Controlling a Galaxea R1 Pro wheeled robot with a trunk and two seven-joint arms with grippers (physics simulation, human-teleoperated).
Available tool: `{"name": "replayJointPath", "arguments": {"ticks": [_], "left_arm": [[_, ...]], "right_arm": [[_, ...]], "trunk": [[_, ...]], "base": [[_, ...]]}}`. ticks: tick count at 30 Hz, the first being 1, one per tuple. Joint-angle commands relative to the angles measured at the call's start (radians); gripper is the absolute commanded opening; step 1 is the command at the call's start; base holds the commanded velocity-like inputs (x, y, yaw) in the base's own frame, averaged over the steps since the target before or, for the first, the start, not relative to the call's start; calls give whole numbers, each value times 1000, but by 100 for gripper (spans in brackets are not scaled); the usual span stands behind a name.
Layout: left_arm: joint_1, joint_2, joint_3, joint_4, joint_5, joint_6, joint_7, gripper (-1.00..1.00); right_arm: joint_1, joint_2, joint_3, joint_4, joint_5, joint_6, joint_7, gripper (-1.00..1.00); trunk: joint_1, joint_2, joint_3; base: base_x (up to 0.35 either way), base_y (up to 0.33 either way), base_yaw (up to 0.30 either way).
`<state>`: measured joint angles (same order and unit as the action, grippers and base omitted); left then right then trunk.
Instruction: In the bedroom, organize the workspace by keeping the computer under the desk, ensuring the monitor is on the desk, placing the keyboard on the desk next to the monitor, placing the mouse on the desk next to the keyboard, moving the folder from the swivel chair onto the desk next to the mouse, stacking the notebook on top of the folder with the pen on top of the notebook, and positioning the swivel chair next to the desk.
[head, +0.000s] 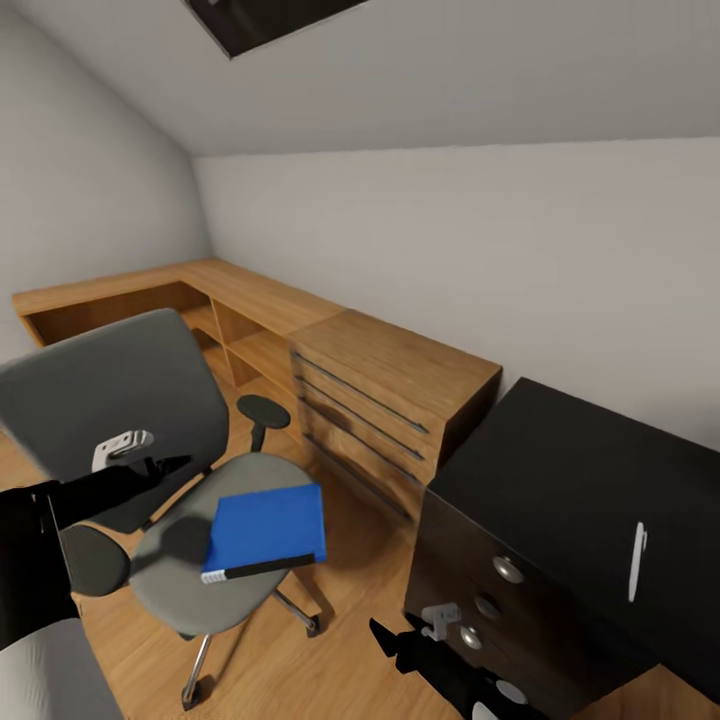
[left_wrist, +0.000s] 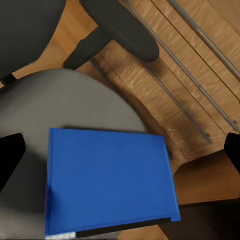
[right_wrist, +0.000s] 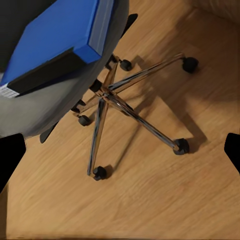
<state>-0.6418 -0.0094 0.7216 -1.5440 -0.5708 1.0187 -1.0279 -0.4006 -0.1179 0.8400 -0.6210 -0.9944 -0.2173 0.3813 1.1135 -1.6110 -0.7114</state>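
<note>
Folder (head: 265, 529) flat on swivel chair (head: 175, 570) seat: likely light, stiff, slick, so pinch its overhanging black-spine edge; left tool (head: 160, 468) above it spread wide, empty; right tool (head: 385, 635) likewise.

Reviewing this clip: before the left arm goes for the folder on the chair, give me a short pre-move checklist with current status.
1. Folder lies flat on the swivel chair seat: ok.
2. Nothing stacked on the folder: ok.
3. Left gripper open, fingers either side above the folder: ok.
4. Right gripper empty, over the chair's star base: ok.
5. Bare space on the black cabinet beside the pen: ok.
6. Mouse on the desk to place the folder next to: cannot tell.
</note>
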Motion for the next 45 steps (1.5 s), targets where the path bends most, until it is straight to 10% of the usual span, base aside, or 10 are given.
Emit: {"name": "replayJointPath", "arguments": {"ticks": [1, 45], "left_arm": [[-2, -1, 6, -1, -10, 6, -12, 100], [-2, -3, 56, -1, -27, 6, -13, 100]], "right_arm": [[-1, 0, 8, 3, -10, -7, 1, 100], [-2, 1, 7, 23, -12, -50, 1, 100]], "trunk": [[0, -1, -2], [0, -1, -26]], "base": [[0, 0, 227], [0, 0, 268]]}}
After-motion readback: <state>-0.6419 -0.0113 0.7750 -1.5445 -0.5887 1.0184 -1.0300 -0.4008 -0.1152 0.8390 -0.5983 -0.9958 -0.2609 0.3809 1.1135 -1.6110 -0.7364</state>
